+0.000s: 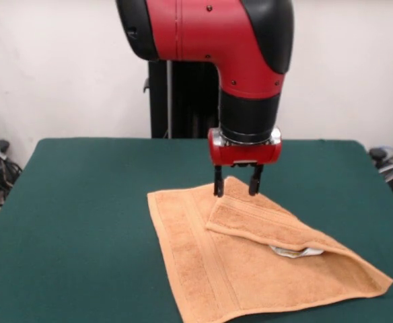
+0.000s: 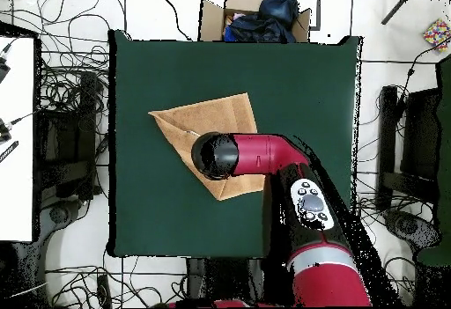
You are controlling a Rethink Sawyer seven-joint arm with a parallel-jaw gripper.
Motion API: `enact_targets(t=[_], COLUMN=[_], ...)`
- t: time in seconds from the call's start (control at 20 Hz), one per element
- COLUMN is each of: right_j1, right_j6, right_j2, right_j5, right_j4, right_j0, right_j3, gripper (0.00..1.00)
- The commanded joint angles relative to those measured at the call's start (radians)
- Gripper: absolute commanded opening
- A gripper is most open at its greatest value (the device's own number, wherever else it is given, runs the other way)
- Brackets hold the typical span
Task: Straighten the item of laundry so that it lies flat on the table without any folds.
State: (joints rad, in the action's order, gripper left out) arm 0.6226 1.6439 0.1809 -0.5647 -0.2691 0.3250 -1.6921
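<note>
The orange-tan washcloth (image 1: pixel 237 262) lies on the dark green table (image 1: pixel 82 222), right of centre in the front view. One corner is folded over the rest as a triangular flap, and its white tag (image 1: pixel 296 252) peeks out from under the flap's edge. My gripper (image 1: pixel 237 186) hangs straight down over the folded corner's tip. Its two fingers are apart, one on each side of the tip, well above the cloth. In the overhead view the cloth (image 2: pixel 207 121) shows partly, and the arm's head covers its near part and the gripper.
A cardboard box with dark cloth (image 2: pixel 255 15) stands beyond the table's far edge in the overhead view. Cables lie on the floor around the table. Dark stands sit at both sides of the table.
</note>
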Motion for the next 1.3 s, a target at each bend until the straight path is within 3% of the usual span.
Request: enact_targets(t=[0.05, 1.3], right_j1=[-0.048, -0.012], right_j6=[-0.020, -0.071], right_j2=[0.081, 0.108], right_j5=[0.062, -0.047], right_j4=[-0.066, -0.052], right_j0=[0.029, 0.059], right_j3=[-0.092, -0.081], gripper=[1.00, 1.00])
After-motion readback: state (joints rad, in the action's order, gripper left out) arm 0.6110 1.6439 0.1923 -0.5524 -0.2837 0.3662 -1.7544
